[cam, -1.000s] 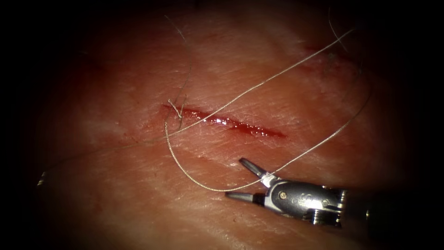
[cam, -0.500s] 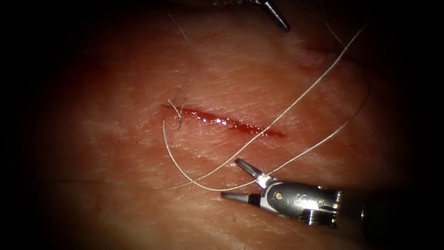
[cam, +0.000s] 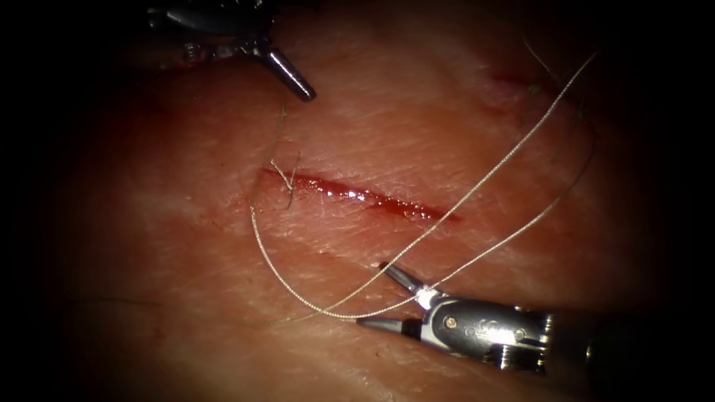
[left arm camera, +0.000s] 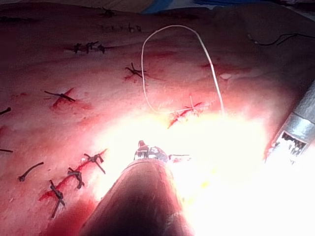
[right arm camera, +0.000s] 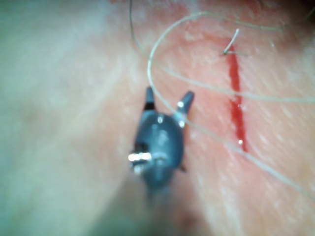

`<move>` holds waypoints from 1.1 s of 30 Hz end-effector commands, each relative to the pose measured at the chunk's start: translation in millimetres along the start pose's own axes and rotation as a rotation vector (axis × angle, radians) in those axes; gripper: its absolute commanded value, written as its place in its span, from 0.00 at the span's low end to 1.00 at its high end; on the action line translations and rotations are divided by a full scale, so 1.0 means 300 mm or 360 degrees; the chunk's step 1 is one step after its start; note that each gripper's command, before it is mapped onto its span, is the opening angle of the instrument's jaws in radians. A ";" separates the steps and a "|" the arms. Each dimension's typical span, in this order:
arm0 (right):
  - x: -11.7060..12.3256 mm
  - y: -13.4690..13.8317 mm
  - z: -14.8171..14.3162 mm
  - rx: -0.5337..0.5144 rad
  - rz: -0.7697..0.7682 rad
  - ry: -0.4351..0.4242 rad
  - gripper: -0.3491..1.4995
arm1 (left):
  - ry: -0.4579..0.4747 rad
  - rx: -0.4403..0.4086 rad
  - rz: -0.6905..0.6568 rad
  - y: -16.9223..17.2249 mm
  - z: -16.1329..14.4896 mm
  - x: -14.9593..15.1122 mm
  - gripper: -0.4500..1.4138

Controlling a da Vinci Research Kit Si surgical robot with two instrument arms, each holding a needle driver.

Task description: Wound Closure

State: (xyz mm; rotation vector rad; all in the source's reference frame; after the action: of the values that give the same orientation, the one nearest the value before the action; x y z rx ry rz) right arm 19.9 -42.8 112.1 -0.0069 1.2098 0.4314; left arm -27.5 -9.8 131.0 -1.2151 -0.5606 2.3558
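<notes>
The thread [cam: 298,294] runs from the left end of the cut [cam: 357,195] through the wide apart, empty jaws of the right tool [cam: 376,294]. The left tool [cam: 294,80], above, seems open and empty. No needle visible to me. Closing carelessly could fray this thread.

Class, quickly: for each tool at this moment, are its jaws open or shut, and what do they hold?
Left tool: jaws open, holding nothing that can be seen.
Right tool: jaws open; the thread runs between them, ungripped. No needle held.
</notes>
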 end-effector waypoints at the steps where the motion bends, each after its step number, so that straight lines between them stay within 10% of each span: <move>1: -0.0008 -0.0035 -0.0005 0.0026 -0.0001 -0.0011 0.89 | 0.0002 -0.0010 0.0004 0.001 0.004 -0.002 0.90; 17: -0.0004 -0.0065 -0.0247 0.0184 -0.0079 -0.0357 0.86 | -0.0102 -0.0153 0.0108 0.034 0.001 -0.034 0.88; 33: 0.0085 0.0177 -0.0880 0.0061 -0.0471 -0.1111 0.86 | -0.0312 -0.0301 0.0227 0.067 -0.015 -0.051 0.88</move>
State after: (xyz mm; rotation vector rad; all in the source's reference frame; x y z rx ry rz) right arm -5.4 -42.9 100.8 -0.0142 0.4989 0.1233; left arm -19.1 -34.0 127.4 -1.1351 -0.7982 2.6208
